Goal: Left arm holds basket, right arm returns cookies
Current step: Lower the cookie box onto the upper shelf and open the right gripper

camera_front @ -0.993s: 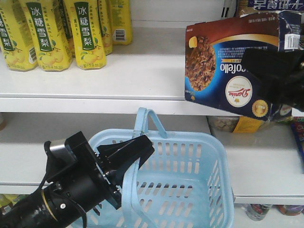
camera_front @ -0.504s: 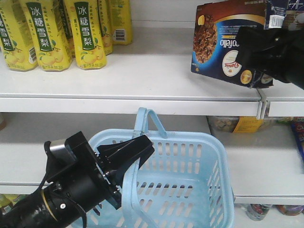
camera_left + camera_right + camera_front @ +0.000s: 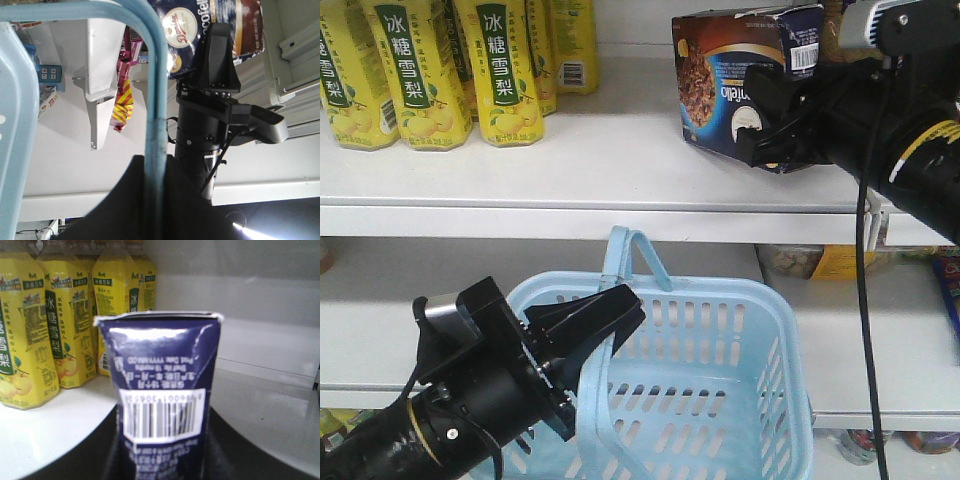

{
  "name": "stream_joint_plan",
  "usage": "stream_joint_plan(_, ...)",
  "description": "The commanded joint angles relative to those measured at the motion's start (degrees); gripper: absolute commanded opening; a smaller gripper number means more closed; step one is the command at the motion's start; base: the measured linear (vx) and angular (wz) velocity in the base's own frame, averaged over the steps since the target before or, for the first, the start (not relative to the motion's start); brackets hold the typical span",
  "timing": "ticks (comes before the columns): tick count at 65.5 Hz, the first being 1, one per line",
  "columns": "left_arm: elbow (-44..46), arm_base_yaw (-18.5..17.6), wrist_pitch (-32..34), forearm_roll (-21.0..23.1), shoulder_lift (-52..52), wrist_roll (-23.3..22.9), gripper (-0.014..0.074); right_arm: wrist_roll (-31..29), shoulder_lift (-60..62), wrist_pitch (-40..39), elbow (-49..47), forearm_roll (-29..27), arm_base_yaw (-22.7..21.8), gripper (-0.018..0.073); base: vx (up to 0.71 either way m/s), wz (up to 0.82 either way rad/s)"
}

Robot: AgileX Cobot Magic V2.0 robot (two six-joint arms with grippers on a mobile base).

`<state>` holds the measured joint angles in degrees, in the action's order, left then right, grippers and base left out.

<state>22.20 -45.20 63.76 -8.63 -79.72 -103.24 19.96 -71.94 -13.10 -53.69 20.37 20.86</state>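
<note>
The basket (image 3: pixel 720 400) is pale blue with slotted sides. The cookie box (image 3: pixel 735 85) is dark navy with a red-brown band, a cookie picture, a round white-and-red logo and a white barcode. The bottles (image 3: pixel 505 70) are yellow with green labels. The shelf (image 3: pixel 570 170) is white.

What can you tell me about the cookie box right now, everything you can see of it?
The cookie box is dark navy cardboard with a red-brown band, a chocolate-chip cookie photo, a round white-and-red logo and a white barcode on its end. It looks creased at the edges. It is upside down, tilted, over the upper white shelf, right of the yellow bottles. The right gripper is shut on it; whether it touches the shelf is unclear.
</note>
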Motion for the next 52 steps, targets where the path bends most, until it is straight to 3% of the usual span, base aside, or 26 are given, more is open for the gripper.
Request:
stream_joint_plan(1,2.0,0.2,14.9,2.1,1.8,0.2,-0.0003,-5.3,0.3,-6.9,-1.9,-4.3,-0.4,-0.0006,0.0,0.0)
stream_joint_plan(14,2.0,0.2,14.9,2.1,1.8,0.2,-0.0003,-15.7,-2.4,-8.9,-1.9,-13.0,-0.4,-0.0006,0.0,0.0)
stream_joint_plan(32,2.0,0.2,14.9,2.1,1.8,0.2,-0.0003,-30.2,-6.6,-14.8,-1.8,-30.2,-0.4,-0.0006,0.0,0.0)
stream_joint_plan(52,2.0,0.2,14.9,2.1,1.8,0.2,-0.0003,-31.9,-9.3,-14.9,-1.8,-31.3,-0.3,-0.0006,0.0,0.0)
